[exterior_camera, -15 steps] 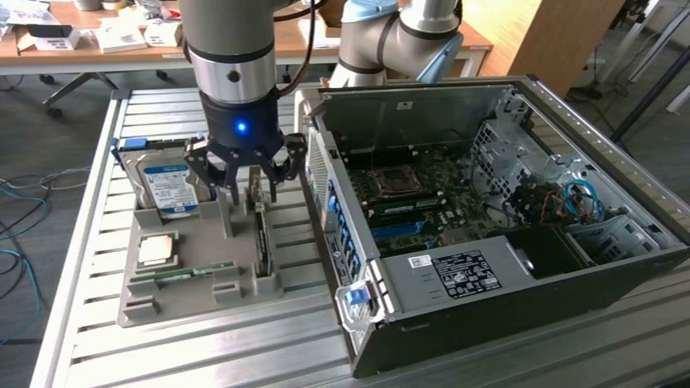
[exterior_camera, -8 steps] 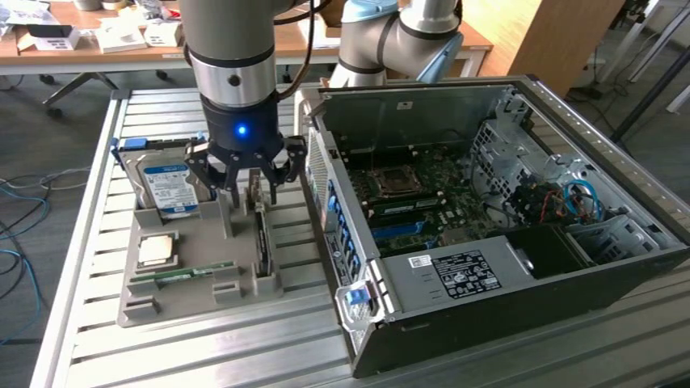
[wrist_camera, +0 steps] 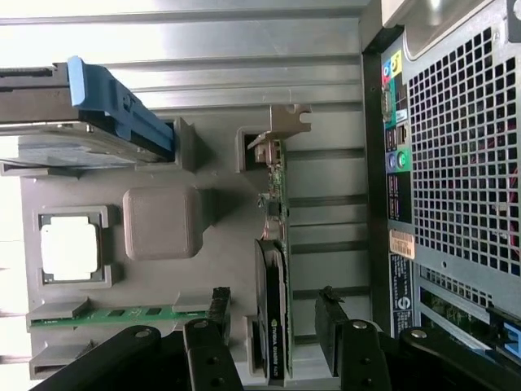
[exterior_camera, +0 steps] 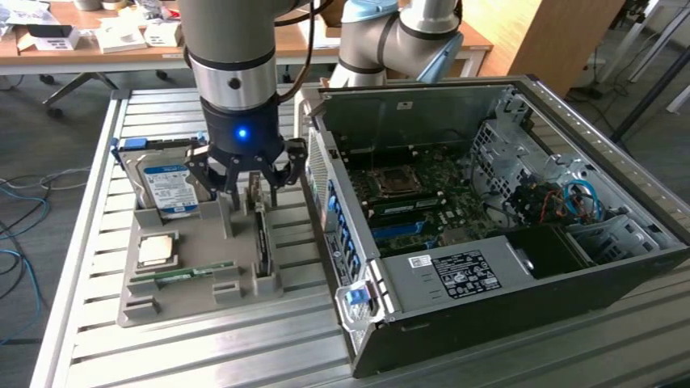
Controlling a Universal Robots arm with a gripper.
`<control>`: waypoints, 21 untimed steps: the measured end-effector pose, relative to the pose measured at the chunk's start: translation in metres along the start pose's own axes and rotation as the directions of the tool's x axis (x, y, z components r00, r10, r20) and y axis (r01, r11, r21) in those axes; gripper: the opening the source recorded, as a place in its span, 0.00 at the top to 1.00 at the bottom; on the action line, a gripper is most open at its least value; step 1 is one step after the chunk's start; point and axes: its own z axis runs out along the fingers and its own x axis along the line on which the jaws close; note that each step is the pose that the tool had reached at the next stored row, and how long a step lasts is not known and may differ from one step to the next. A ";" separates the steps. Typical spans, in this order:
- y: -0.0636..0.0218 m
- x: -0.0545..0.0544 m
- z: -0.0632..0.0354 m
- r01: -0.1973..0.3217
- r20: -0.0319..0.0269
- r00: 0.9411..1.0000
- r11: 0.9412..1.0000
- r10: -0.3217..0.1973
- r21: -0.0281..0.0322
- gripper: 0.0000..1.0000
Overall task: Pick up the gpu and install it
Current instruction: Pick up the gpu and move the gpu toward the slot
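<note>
A hard drive [exterior_camera: 167, 184] stands at the gray tray's [exterior_camera: 205, 246] left edge on the slatted counter [exterior_camera: 216, 356]. The tool [exterior_camera: 248, 192] hangs wide open and empty, straddling the upright gpu [exterior_camera: 261, 242] at the tray's right edge, beside the open computer case [exterior_camera: 485, 267].

Slatted metal table [exterior_camera: 194, 356], grey parts tray [exterior_camera: 199, 242] lying on it toward the exterior view's left, open computer case [exterior_camera: 485, 331] just beside the tray

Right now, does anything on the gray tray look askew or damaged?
Nothing stands out. The gpu stands on edge in its slot of the gray tray, and the open gripper hangs over it.
</note>
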 end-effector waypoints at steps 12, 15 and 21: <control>-0.0120 -0.001 -0.0005 0.000 0.000 1.000 1.000 0.000 0.000 0.46; -0.0122 -0.001 -0.0005 0.000 0.000 1.000 1.000 0.000 0.000 0.46; -0.0123 -0.001 0.0009 0.000 0.000 1.000 1.000 0.000 0.000 0.46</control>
